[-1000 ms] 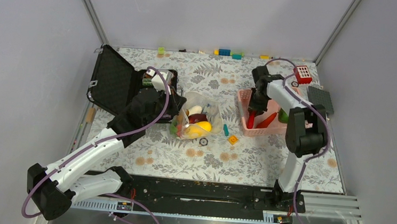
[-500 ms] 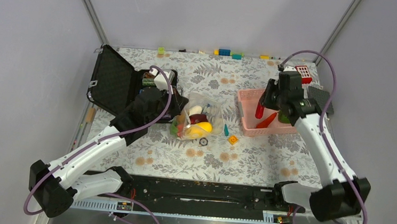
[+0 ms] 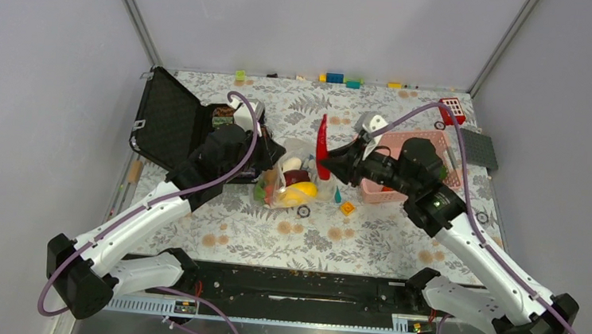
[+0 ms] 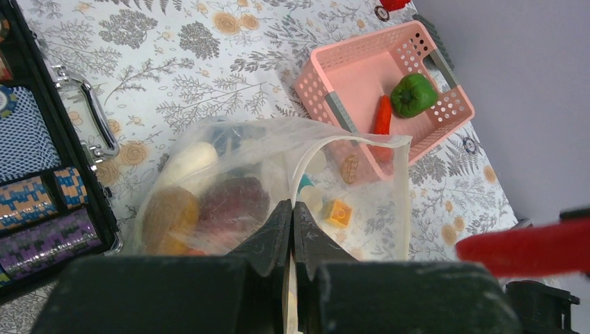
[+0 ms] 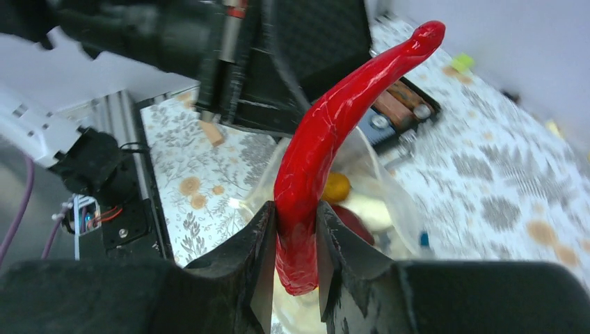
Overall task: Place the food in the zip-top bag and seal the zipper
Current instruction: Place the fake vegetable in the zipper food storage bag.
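The left gripper [image 4: 292,212] is closed on the rim of the bag [image 4: 379,195] left of table centre, the right gripper [image 5: 296,233] clamps the chilli [image 5: 327,132] upright by the bag's right side, and the carrot [image 4: 383,115] and pepper [image 4: 412,95] lie in the basket [image 4: 348,69] toward the far right corner.

The right gripper [image 3: 328,166] is clamping the red chilli [image 3: 322,139] by its lower end, and the chilli is standing almost upright, overlapping the right edge of the zip-top bag [image 3: 311,173]. The left gripper [image 3: 266,155] is holding the bag's left edge. The bag is lying on the flowered counter [image 3: 367,236] and is carrying a yellow mango [image 3: 300,190], a white radish [image 3: 291,164] and a dark red piece [image 3: 296,176]. The pink basket [image 3: 432,135] is sitting behind the right arm, and the open black case [image 3: 167,121] is lying to the left.
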